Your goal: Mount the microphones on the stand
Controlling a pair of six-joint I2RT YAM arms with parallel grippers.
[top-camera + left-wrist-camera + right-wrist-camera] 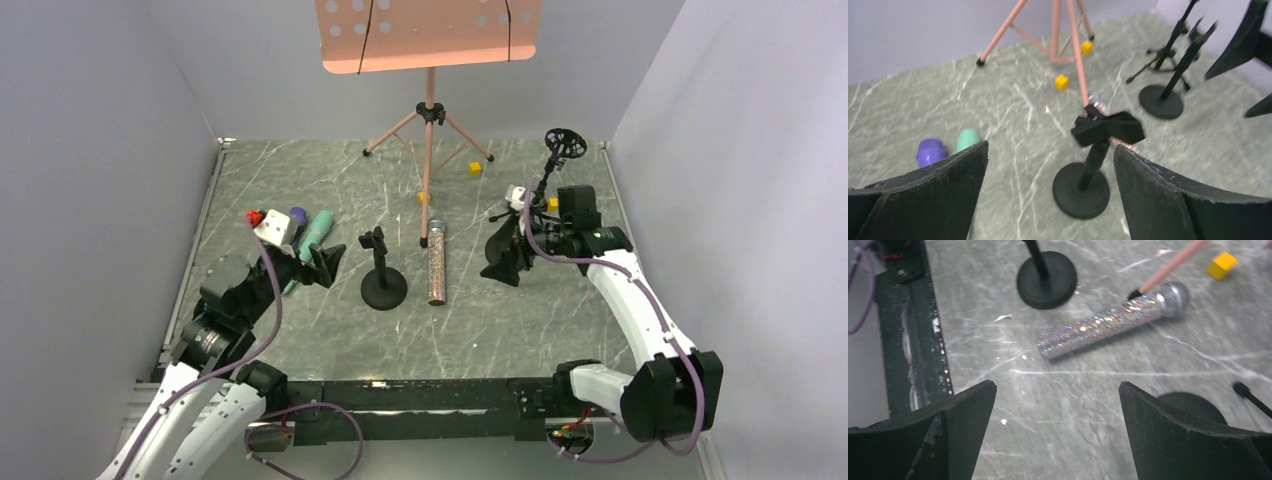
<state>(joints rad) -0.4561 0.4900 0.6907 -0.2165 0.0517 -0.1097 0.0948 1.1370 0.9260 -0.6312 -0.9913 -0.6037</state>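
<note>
The purple microphone [297,216] and the mint-green microphone [316,234] lie side by side at the left, just beyond my left gripper [326,266]. The glittery microphone [436,264] lies in the middle, head against the music stand's foot. A short black stand with a clip [382,282] stands between them. My left gripper [1050,146] is open and empty, facing that stand [1088,175]; the purple [931,151] and mint-green [968,139] heads show at its left. My right gripper [506,256] is open and empty [1058,384], with the glittery microphone [1113,322] ahead of it.
A pink music stand [430,110] rises at the back middle, with two yellow cubes [475,168] near its feet. A second round-base stand [1193,407] sits under my right gripper, and a black tripod stand [548,178] is behind it. Grey walls close both sides.
</note>
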